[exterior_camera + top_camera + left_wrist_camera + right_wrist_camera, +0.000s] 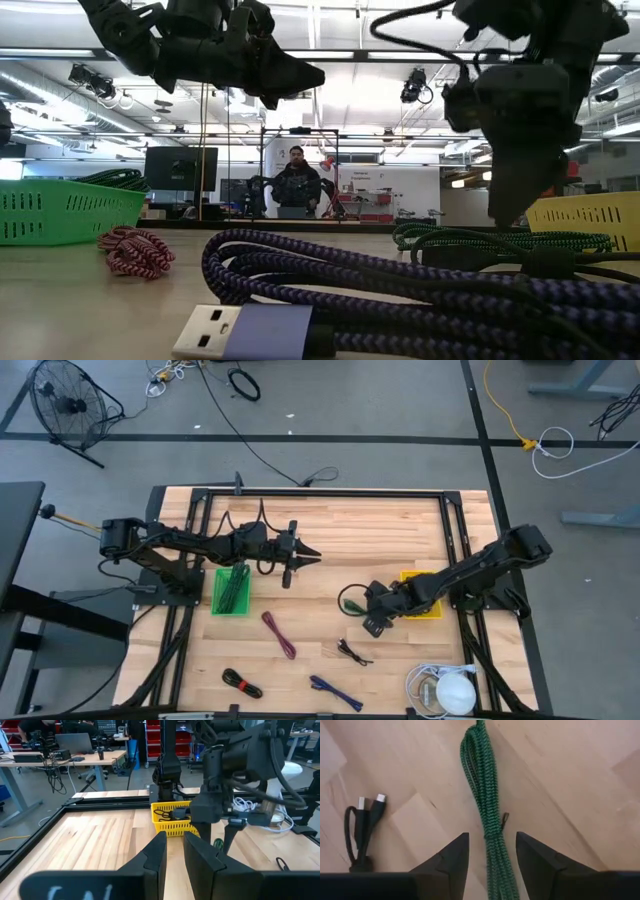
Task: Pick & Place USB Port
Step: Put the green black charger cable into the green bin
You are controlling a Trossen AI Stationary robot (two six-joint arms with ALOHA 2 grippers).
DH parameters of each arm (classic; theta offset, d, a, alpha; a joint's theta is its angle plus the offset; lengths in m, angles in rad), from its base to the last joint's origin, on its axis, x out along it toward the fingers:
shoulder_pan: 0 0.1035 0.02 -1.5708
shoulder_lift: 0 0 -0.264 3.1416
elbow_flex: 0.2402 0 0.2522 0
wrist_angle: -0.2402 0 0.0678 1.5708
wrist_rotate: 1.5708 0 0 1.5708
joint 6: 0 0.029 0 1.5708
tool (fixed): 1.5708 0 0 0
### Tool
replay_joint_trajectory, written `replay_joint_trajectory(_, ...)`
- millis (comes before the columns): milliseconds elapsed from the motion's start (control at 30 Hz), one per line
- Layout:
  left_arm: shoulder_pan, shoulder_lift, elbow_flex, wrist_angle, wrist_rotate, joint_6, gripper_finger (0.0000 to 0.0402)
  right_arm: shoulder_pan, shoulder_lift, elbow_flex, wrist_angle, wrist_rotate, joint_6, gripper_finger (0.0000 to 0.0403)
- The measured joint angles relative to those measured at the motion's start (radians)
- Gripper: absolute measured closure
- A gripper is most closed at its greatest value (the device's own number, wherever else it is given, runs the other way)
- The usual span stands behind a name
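A coiled green cable lies flat on the wood table, a long braided bundle in the right wrist view. My right gripper is open and points down over it, one finger on each side of the bundle, near the yellow basket. In the low view it stands just above the green coil. My left gripper hovers above the table's middle, right of the green basket, which holds cables. Only a narrow gap separates its fingers, and it holds nothing.
Other cables lie on the near half: red, small black, black-red, blue, white. The black one shows two plugs beside my right gripper. A dark frame rims the table. A person sits far behind.
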Motion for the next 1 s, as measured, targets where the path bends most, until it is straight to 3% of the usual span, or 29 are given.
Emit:
replay_joint_trajectory(400, 0.000, 0.000, 0.000, -0.004, 0.000, 0.023, 0.0331, -0.011, 0.105, 0.000, 0.053, -0.023, -0.039, 0.0245)
replay_joint_trajectory(500, 0.000, 0.000, 0.000, -0.008, 0.000, 0.022, 0.0331, -0.011, 0.108, 0.001, 0.049, -0.020, -0.041, 0.0285)
replay_joint_trajectory(633, 0.000, 0.000, 0.000, -0.009, 0.000, 0.020, 0.0331, -0.018, 0.099, 0.000, 0.049, -0.006, -0.055, 0.0383)
replay_joint_trajectory(867, 0.000, 0.000, 0.000, -0.009, 0.000, 0.015, 0.0331, -0.060, 0.042, 0.010, 0.064, 0.000, -0.122, 0.0395)
replay_joint_trajectory(1000, -0.001, 0.000, 0.000, 0.006, 0.000, 0.001, 0.0331, -0.086, -0.054, 0.058, 0.033, 0.067, -0.204, 0.0396)
